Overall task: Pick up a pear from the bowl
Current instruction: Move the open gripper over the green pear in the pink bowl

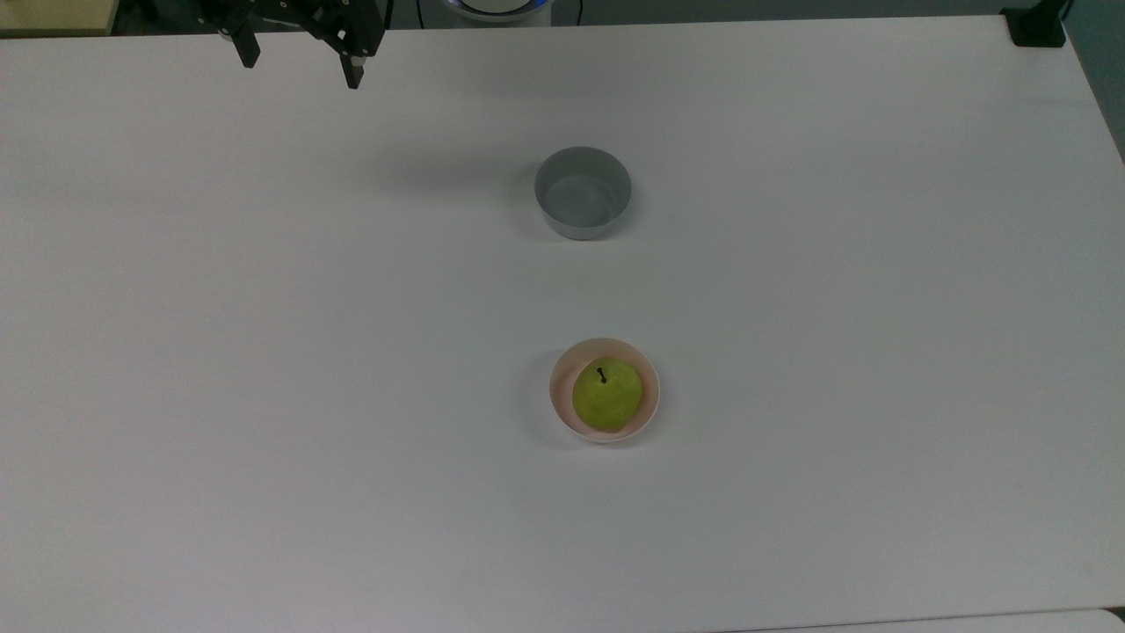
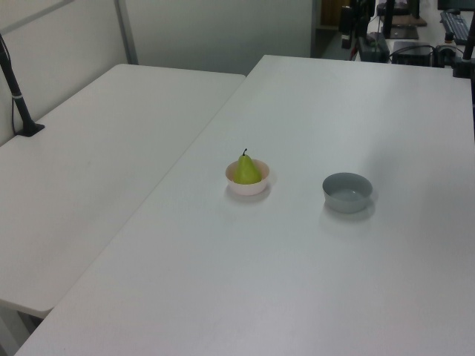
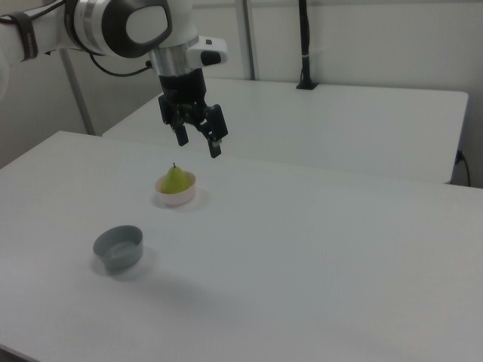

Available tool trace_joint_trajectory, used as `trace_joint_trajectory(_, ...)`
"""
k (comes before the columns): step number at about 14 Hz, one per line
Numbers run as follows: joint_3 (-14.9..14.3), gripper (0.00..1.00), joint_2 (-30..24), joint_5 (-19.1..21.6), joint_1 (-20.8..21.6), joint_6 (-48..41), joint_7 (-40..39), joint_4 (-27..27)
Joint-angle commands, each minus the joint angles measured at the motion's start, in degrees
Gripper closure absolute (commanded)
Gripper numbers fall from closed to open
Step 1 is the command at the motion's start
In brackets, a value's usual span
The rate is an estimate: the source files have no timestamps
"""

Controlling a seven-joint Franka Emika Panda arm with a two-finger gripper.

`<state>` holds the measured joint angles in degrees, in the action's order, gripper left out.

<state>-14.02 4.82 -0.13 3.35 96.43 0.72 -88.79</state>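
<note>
My gripper (image 1: 299,75) hangs in the top left corner of the top view, high over the table (image 1: 264,352), fingers spread apart, nothing between them. In the right view the gripper (image 3: 198,143) sits upper left of centre, fingers pointing down.

Near to far from the gripper, top view:
- Grey bowl (image 1: 583,192), upper centre of frame, looks empty.
- Pink bowl (image 1: 562,406), lower centre of frame, well apart from the gripper.
- Pear (image 1: 606,394) inside the pink bowl, standing upright, dark stem up.

Key relation: in the top view the pear lies down and to the right of the gripper, past the grey bowl. Its long axis is vertical; the left view shows the pear (image 2: 248,170) tapering up to the stem above the pink bowl (image 2: 247,186). My judgement: travel across first, then a straight descent so the fingers straddle the body below the neck, clearing the rim.

Count: one pear, one pink bowl, one grey bowl, one gripper. Pick not yet begun.
</note>
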Motion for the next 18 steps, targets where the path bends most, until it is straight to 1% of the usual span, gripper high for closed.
trace_joint_trajectory(1,-0.8,0.0,0.1,-0.1,3.8,-1.0,0.2,0.1)
trace_joint_trajectory(2,-0.8,0.0,0.5,0.1,4.8,-0.9,0.2,0.1)
trace_joint_trajectory(3,-0.8,0.0,1.8,0.6,7.0,0.4,0.4,0.6)
trace_joint_trajectory(4,-0.8,0.0,3.8,1.4,8.8,2.9,1.0,2.9)
trace_joint_trajectory(5,-0.9,0.0,5.9,2.9,10.2,4.2,1.0,3.6)
trace_joint_trajectory(6,-0.9,0.0,7.8,4.9,11.5,7.5,1.1,4.3)
trace_joint_trajectory(8,-0.8,0.0,11.2,6.2,14.0,14.4,1.1,4.7)
trace_joint_trajectory(9,-0.8,0.0,13.1,7.0,15.0,17.3,2.0,6.1)
trace_joint_trajectory(11,-0.8,0.0,19.3,7.3,16.9,20.0,3.4,11.1)
trace_joint_trajectory(14,-0.6,0.0,24.2,7.3,19.2,25.1,3.5,11.8)
trace_joint_trajectory(16,-0.8,0.0,26.5,7.3,19.6,27.3,3.1,12.1)
trace_joint_trajectory(18,-0.9,0.0,27.8,6.9,19.7,27.5,2.0,12.4)
